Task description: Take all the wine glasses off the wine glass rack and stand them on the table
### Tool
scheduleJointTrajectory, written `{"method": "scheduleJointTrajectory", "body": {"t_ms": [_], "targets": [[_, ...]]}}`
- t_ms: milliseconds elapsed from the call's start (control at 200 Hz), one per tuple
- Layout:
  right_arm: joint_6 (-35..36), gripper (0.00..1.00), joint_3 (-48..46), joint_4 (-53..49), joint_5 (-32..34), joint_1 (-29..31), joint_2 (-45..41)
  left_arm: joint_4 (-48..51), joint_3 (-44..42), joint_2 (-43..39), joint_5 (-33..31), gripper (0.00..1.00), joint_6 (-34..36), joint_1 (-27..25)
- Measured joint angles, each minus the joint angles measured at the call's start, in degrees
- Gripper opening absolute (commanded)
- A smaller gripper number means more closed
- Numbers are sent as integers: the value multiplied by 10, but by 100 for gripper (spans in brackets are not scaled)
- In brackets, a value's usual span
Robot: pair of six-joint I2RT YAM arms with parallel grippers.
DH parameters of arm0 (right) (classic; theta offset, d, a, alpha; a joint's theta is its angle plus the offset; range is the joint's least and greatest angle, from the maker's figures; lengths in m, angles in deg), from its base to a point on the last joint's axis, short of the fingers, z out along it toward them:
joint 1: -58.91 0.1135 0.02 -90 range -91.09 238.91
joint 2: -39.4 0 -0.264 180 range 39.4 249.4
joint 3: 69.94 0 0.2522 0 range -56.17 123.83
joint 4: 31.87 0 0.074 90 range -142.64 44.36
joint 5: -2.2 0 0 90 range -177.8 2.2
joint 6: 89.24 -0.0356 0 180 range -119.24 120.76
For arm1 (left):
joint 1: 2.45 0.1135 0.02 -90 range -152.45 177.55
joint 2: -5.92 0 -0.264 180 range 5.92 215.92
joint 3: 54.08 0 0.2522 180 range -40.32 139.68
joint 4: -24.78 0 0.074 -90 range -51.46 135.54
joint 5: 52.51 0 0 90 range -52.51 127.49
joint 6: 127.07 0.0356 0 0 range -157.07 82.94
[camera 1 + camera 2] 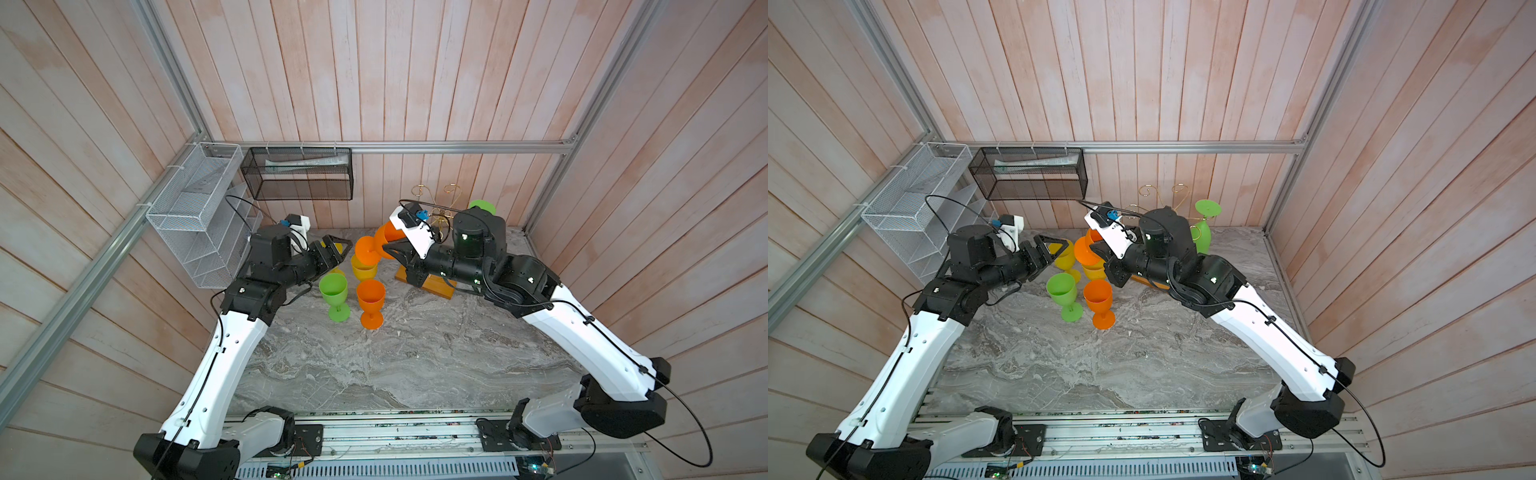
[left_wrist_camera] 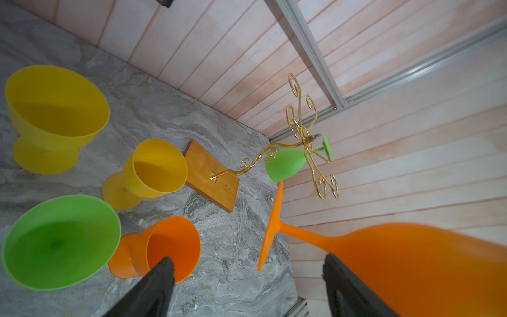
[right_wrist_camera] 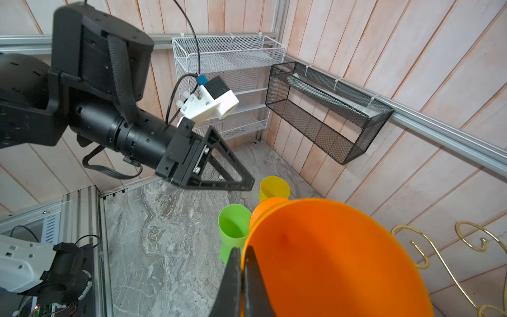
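**Item:** orange wine glass (image 1: 368,249).

**Location:** in the air at the centre of both top views, lying near level with its foot toward the left. It is clear of the wine glass rack (image 2: 308,138), which stands just right of it on its wooden base (image 1: 436,289).

**Held by:** right pincer (image 3: 242,255), jaws pinched narrow on the bowl's rim, one finger inside the wall and one outside.

**Left pincer** (image 2: 248,259): jaws spread wide, clasping nothing. One of its fingers (image 2: 348,282) lies close along the bowl; whether they touch cannot be told.

**Also on rack:** green wine glass (image 1: 1202,235), hanging foot-up at the right of the rack.

**On the surface** (image 1: 374,374): four standing glasses (image 1: 370,297), two yellow, one green and one orange, grouped just below the held glass in a top view.

**Step in hand (judged):** setting the removed glass down.

**Handling notes (judged):**
- A one-sided rim pinch on thin plastic leaves the whole glass hanging off one edge, so move slowly to keep it from pivoting in the jaws.
- Draw the left pincer straight back first, away from the foot.
- Turn the wrist until the foot faces down.
- Lower onto bare surface toward the lower centre of the frame, apart from the group.
- Open the jaws only once the foot sits flat.
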Motion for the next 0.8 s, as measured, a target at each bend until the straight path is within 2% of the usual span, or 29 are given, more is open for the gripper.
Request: {"method": "scheduleJointTrajectory", "body": {"t_ms": [200,385,560,800], "targets": [[0,0,-50,-1,30,49,-31,66,41,36,-78,100,56,16],[0,0,-84,1,46,88,-29,85,80,56,-107,100,88,35],[0,0,-108,16,50,117,6,89,123,76,-119,100,107,48],[1,0,-116,28,56,144,101,99,156,104,-134,100,122,51]]}}
